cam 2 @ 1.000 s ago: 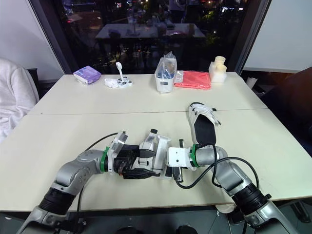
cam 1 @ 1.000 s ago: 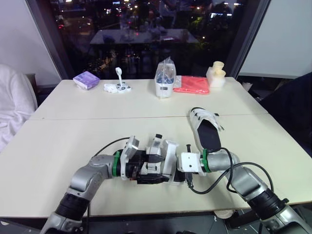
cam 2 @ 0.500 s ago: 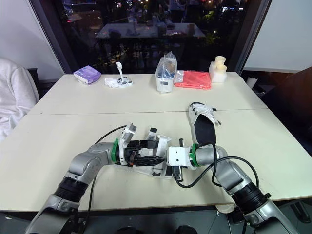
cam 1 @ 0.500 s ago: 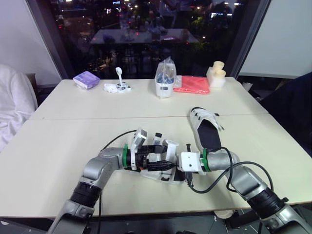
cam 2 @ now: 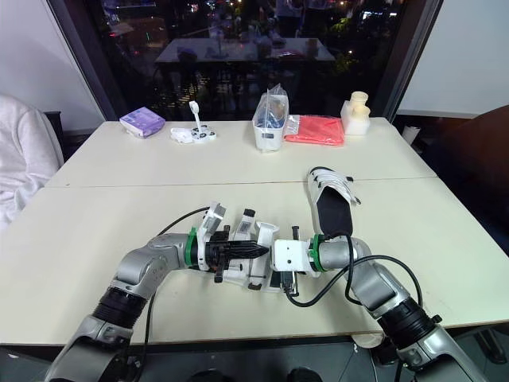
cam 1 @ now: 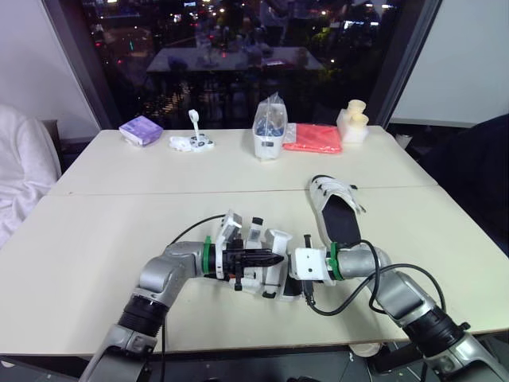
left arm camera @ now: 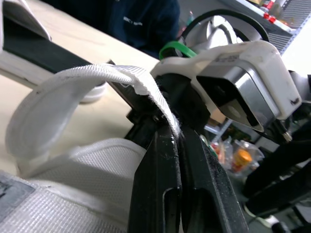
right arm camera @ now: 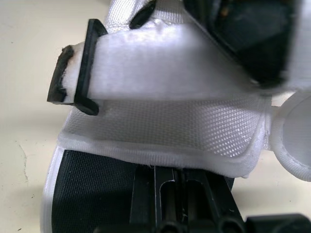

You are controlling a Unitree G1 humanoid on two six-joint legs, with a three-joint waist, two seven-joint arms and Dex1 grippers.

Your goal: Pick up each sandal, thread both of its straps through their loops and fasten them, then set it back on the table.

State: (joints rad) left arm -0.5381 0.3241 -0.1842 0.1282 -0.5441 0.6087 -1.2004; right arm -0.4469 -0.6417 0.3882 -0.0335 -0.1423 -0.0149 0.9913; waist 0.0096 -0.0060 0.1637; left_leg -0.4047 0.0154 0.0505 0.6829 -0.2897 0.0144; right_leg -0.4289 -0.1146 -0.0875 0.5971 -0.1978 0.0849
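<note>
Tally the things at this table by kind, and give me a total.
Sandals: 2, the held sandal and the lying sandal
Purple packet: 1
White gadget: 1
Clear bag: 1
Red cloth: 1
Cream foam block: 1
Total: 7

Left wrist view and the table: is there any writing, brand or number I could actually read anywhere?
No text is readable anywhere.
Dark garment in the left wrist view: a small white print, too blurred to read.
Purple pack: any label is too small to read.
White strap in the left gripper: no marking.
</note>
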